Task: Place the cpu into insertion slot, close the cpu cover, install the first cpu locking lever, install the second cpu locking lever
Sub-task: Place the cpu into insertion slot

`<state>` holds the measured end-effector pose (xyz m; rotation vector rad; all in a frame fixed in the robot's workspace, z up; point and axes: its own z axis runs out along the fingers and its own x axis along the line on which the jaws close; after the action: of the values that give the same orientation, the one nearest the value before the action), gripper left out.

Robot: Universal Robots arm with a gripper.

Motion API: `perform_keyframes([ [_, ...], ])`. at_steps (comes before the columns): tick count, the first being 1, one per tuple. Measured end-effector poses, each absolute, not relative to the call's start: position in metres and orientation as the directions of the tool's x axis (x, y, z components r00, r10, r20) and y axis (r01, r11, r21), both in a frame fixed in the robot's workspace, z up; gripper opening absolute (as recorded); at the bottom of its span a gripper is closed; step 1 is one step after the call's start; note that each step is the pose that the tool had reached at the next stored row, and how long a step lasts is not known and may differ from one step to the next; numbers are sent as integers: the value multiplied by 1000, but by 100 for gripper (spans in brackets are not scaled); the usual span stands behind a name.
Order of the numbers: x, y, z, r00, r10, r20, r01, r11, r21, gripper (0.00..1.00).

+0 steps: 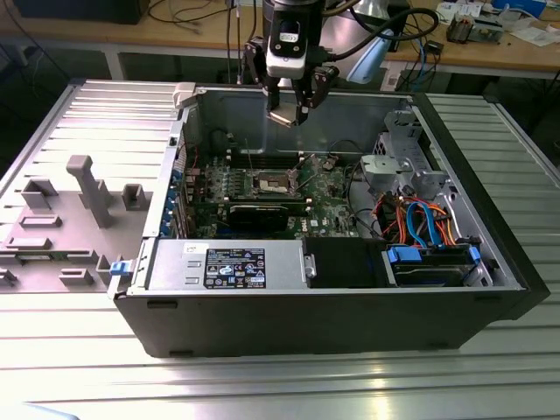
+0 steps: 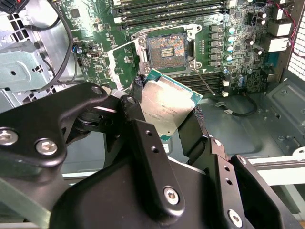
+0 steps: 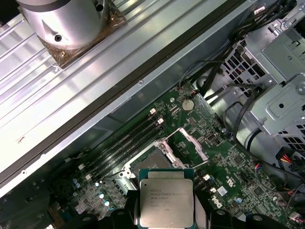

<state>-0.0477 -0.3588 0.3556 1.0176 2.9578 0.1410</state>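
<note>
My gripper [image 1: 291, 107] hangs above the open computer case, shut on the cpu [image 1: 287, 116]. In the second wrist view the gripper [image 2: 164, 113] clamps the silver-topped cpu [image 2: 167, 106] by two opposite edges between black fingers [image 2: 194, 133]. Below it, apart from the chip, the insertion slot [image 2: 167, 47] lies bare on the green board. The cpu cover [image 2: 120, 64] stands swung up beside the slot, and a thin lever [image 2: 205, 83] sticks out on the other side. The first wrist view has the cpu [image 3: 166, 196] over the slot [image 3: 153, 161], with the cover [image 3: 185, 145] raised.
Around the slot [image 1: 269, 182] are memory slots [image 2: 167, 12], a long black card [image 1: 262, 213], a power supply [image 1: 232, 264], a metal drive cage [image 1: 398, 166] and coloured cables [image 1: 420, 219]. A grey fixture [image 1: 87, 188] sits at the exterior view's left, outside the case walls [image 1: 262, 105].
</note>
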Motion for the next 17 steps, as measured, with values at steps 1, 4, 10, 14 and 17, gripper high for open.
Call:
perform_keyframes([
  [1, -48, -359, 356, -788, 615, 19, 614, 784, 88, 55],
  [4, -48, -359, 356, -788, 616, 19, 615, 784, 88, 55],
  [10, -48, -359, 356, -775, 632, 19, 631, 771, 88, 55],
  [14, -48, -359, 355, -768, 641, 19, 640, 764, 88, 55],
  [17, -48, -359, 355, -762, 648, 19, 647, 758, 88, 55],
])
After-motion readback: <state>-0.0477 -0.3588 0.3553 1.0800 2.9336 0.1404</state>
